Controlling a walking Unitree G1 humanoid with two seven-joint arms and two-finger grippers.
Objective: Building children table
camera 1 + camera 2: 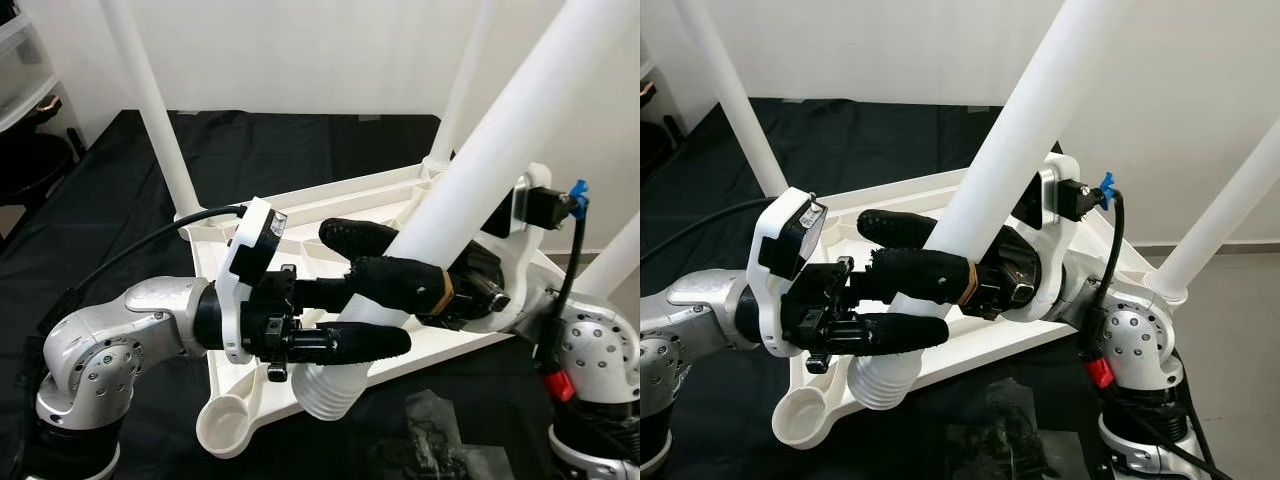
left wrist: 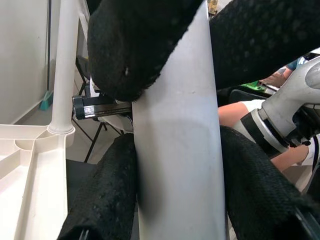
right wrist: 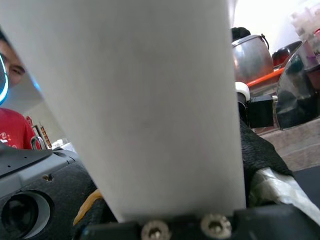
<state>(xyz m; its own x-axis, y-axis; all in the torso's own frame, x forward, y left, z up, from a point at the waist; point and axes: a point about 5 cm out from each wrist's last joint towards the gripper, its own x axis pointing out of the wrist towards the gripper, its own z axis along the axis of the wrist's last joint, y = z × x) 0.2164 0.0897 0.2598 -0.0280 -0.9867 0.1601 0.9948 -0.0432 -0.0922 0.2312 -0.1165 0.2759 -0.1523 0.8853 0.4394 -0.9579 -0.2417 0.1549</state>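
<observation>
Your left claw (image 1: 372, 290) and right claw (image 1: 902, 245) both clamp the white leg (image 1: 500, 150), its threaded end tilted at the corner of the upturned tabletop (image 1: 300, 215) on black cloth (image 1: 120, 200).

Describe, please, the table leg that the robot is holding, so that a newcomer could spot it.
Find the white upturned tabletop on the black cloth. Of its white legs, take the nearest, leaning leg: both the left gripper and right gripper clasp it, and its ribbed end is bare.
</observation>
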